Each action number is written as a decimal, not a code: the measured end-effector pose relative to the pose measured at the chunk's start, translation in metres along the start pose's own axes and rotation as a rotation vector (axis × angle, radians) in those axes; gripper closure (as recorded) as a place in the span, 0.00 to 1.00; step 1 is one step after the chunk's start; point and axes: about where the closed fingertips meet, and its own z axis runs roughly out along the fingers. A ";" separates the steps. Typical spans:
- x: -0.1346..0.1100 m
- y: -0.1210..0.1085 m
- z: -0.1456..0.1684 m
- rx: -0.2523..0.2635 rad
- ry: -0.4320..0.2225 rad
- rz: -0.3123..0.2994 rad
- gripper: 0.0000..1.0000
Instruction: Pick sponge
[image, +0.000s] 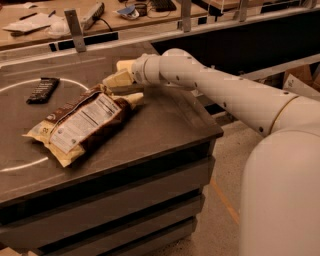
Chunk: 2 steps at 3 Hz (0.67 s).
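One camera view, so here goes. The white arm (225, 95) reaches in from the right across the dark table (170, 122), and the gripper (119, 81) sits low over the far middle of the tabletop, right at the top end of the snack bag (80, 125). Can't tell how wide the gripper is or whether it has hold of anything, since its cream tip blends into the stuff around it. The sponge (125, 65) is the pale yellow block on the table just behind the gripper, partly hidden by the wrist. Whether they're touching, no idea. The bag lies flat and diagonal, label side up, crossing a white circle line (15, 165). A dark flat bar (42, 90) lies well off to the left.
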 end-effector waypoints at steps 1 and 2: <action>0.010 0.004 0.012 0.002 0.032 0.020 0.02; 0.016 0.004 0.015 0.007 0.052 0.025 0.25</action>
